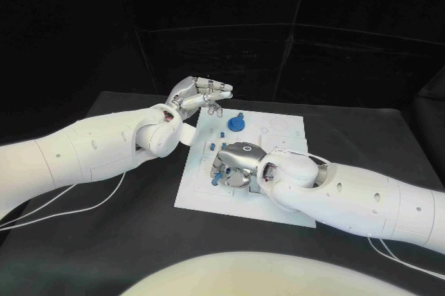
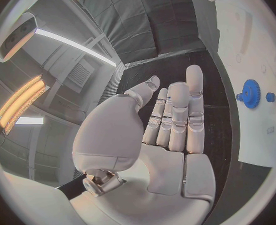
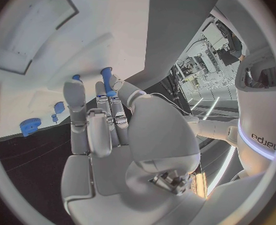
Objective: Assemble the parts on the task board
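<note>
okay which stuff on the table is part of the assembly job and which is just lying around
Part of the job: the task board, the blue gear on it, the small blue parts near its middle, the blue peg at the right hand.

Lying about: nothing.

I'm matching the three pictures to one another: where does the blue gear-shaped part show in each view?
Head view: blue gear on the far end of the task board, beside the left hand.
Left wrist view: gear to the right of the fingers.
Right wrist view: gear at the board's edge.
Shared landmark: the white task board.
</note>
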